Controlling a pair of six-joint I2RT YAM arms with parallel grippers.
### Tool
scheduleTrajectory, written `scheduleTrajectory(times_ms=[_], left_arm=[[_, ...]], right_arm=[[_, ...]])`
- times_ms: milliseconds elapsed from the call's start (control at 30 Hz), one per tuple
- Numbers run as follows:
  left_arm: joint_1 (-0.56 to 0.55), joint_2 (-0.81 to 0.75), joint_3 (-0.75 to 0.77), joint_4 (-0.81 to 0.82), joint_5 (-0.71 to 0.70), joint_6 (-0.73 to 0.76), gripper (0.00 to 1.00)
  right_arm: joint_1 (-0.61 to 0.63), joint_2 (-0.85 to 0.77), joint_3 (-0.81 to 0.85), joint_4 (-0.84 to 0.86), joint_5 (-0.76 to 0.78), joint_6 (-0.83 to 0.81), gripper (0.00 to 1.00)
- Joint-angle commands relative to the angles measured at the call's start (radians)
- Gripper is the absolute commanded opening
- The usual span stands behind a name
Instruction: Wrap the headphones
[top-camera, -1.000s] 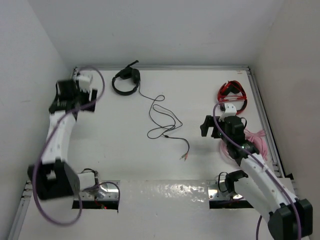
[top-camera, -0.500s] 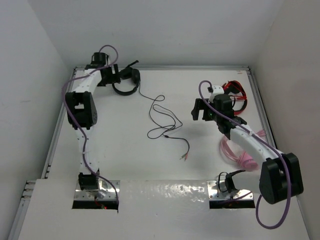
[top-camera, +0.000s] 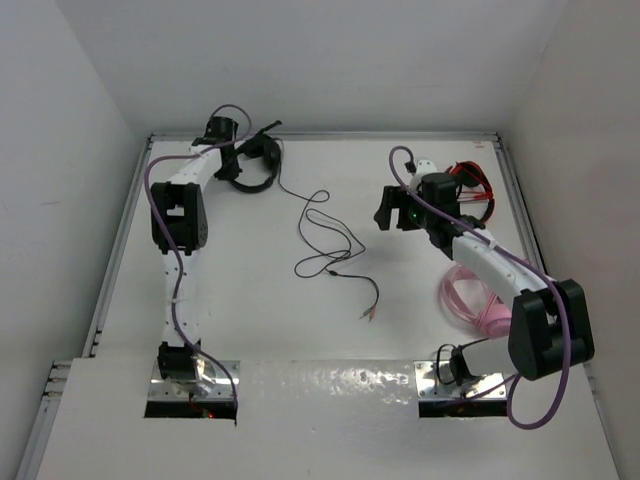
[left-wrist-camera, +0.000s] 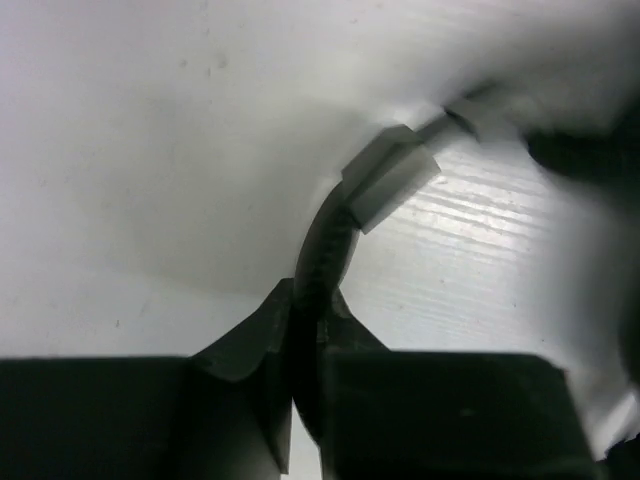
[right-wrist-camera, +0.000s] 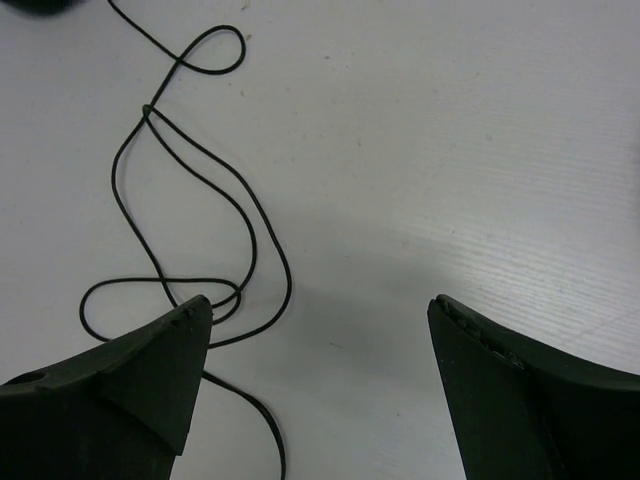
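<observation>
The black headphones (top-camera: 257, 166) lie at the back left of the table, their thin cable (top-camera: 326, 236) trailing in loops toward the middle and ending in plugs (top-camera: 370, 313). My left gripper (top-camera: 234, 160) is at the headphones' left side, shut on the black headband (left-wrist-camera: 328, 240), which curves up from between the jaws past a grey slider (left-wrist-camera: 390, 180). My right gripper (top-camera: 386, 215) hangs open to the right of the cable loops. In the right wrist view the cable (right-wrist-camera: 190, 160) lies by the left finger (right-wrist-camera: 150, 370), and nothing is between the jaws of my right gripper (right-wrist-camera: 320, 305).
A red headset (top-camera: 470, 182) lies at the back right behind the right arm. A pink headset (top-camera: 472, 300) lies under the right forearm near the right wall. The back wall stands close behind the black headphones.
The left arm has swung from the left wall to the headphones and its jaws have shut on the headband. The right gripper has moved left and farther back, toward the cable.
</observation>
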Motion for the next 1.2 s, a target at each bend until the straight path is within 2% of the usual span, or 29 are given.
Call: scheduleTrajectory(times_ms=[0, 67, 200, 267, 400, 467, 567, 633, 667, 833, 967, 1000, 1100, 1167], left_arm=[[0.01, -0.026, -0.028, -0.006, 0.045, 0.001, 0.0], [0.013, -0.058, 0.019, -0.02, 0.091, 0.036, 0.0], [0.037, -0.238, 0.094, -0.064, 0.327, 0.132, 0.0], [0.037, -0.318, 0.11, -0.101, 0.366, 0.163, 0.0], [0.037, -0.55, 0.027, -0.136, 0.423, 0.229, 0.0], [0.037, -0.63, 0.007, -0.176, 0.459, 0.229, 0.0], [0.037, -0.694, -0.005, -0.234, 0.476, 0.215, 0.0], [0.037, -0.724, -0.005, -0.251, 0.478, 0.215, 0.0], [0.037, -0.75, -0.002, -0.253, 0.476, 0.209, 0.0], [0.037, -0.799, 0.068, -0.265, 0.481, 0.165, 0.0], [0.037, -0.833, 0.082, -0.265, 0.476, 0.14, 0.0], [0.037, -0.836, 0.082, -0.259, 0.473, 0.136, 0.0], [0.037, -0.84, 0.085, -0.244, 0.47, 0.128, 0.0], [0.037, -0.839, 0.088, -0.239, 0.475, 0.123, 0.0]], right_arm=[[0.002, 0.035, 0.086, -0.027, -0.053, -0.018, 0.85], [0.004, 0.064, 0.129, -0.062, -0.07, -0.035, 0.82], [0.02, 0.08, 0.193, -0.162, -0.136, -0.157, 0.81], [0.031, 0.063, 0.207, -0.174, -0.201, -0.217, 0.81], [0.056, 0.01, 0.17, -0.097, -0.29, -0.248, 0.84], [0.086, -0.017, 0.15, -0.003, -0.33, -0.251, 0.86], [0.137, -0.018, 0.138, 0.124, -0.336, -0.231, 0.89], [0.157, -0.008, 0.138, 0.228, -0.34, -0.195, 0.98], [0.161, 0.011, 0.136, 0.265, -0.342, -0.184, 0.99], [0.188, 0.103, 0.196, 0.391, -0.339, -0.148, 0.99], [0.197, 0.155, 0.236, 0.464, -0.446, -0.05, 0.99], [0.2, 0.158, 0.227, 0.464, -0.487, -0.036, 0.98], [0.214, 0.12, 0.128, 0.438, -0.473, 0.0, 0.97], [0.215, 0.091, 0.065, 0.505, -0.451, 0.029, 0.98]])
